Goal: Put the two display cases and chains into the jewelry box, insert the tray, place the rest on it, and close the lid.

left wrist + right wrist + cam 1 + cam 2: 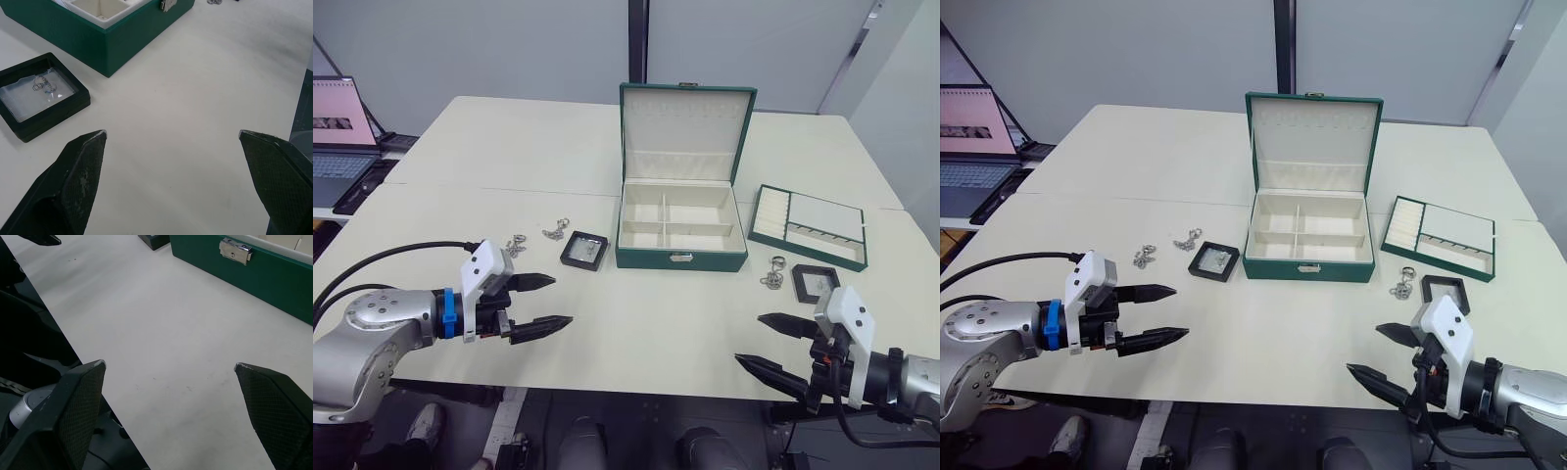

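The dark green jewelry box (680,257) stands open mid-table, its cream compartments empty and its lid (685,132) upright behind. To its right lies the tray (808,227). One display case (584,251) rests left of the box, with two chains (515,245) (556,231) beside it. The other display case (816,283) lies at the right with a chain (773,274) next to it. My left gripper (563,301) hovers open near the front edge, just short of the left case (41,95). My right gripper (749,339) is open and empty, in front of the right case.
A laptop (337,127) sits on a stand beyond the table's left side. The table's front edge (636,392) runs just below both grippers. The box's front wall with its clasp (235,249) faces the right gripper.
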Robot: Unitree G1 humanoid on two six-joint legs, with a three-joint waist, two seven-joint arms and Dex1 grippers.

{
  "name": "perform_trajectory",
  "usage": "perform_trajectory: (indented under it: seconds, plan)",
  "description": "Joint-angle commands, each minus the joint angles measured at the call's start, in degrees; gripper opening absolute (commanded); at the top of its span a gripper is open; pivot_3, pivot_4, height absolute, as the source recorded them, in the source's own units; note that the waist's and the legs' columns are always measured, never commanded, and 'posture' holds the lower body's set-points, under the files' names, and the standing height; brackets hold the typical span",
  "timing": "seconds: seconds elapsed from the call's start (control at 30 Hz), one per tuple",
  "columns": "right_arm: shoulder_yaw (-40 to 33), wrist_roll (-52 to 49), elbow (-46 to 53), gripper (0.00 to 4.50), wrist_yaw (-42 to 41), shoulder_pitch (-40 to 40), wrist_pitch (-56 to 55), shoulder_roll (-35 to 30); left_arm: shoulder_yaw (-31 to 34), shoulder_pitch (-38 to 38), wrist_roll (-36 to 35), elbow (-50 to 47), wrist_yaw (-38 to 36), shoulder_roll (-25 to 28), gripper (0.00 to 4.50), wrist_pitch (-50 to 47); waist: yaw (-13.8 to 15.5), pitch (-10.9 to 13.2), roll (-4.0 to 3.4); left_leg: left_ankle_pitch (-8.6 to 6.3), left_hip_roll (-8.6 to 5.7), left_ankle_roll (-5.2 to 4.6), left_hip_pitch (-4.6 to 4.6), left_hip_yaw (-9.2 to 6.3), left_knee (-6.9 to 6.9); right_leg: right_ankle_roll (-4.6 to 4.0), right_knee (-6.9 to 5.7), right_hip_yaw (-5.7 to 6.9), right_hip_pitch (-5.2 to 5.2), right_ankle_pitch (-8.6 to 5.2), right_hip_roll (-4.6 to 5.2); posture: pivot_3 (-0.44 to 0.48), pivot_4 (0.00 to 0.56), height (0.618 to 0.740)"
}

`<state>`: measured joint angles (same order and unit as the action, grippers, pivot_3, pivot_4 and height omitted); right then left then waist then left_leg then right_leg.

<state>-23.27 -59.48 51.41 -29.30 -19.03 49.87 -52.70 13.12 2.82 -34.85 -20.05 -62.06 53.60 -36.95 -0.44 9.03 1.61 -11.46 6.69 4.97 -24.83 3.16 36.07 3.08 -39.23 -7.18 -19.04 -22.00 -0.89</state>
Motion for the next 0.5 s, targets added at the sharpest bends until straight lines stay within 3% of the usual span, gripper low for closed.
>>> perform_trajectory:
  seconds: [0.03, 0.5]
  plan:
    - [-0.31, 0.22, 0.77, 4.48, 0.06, 0.58, -0.71, -0.24, 0.54, 0.48, -0.28, -1.75, 0.41, 0.99, 4.5, -0.36, 0.0, 0.0, 0.0, 0.0, 0.0, 0.0, 0.0, 0.0, 0.0, 0.0, 0.0, 0.0, 0.0, 0.0, 0.0, 0.0, 0.15, 0.74]
    - [0.82, -0.37, 0.37, 4.48, 0.77, 1.73, 0.16, -0.45, 0.33, 0.87, -0.22, -1.34, 0.12, 1.14, 4.5, -0.51, 0.0, 0.0, 0.0, 0.0, 0.0, 0.0, 0.0, 0.0, 0.0, 0.0, 0.0, 0.0, 0.0, 0.0, 0.0, 0.0, 0.15, 0.74]
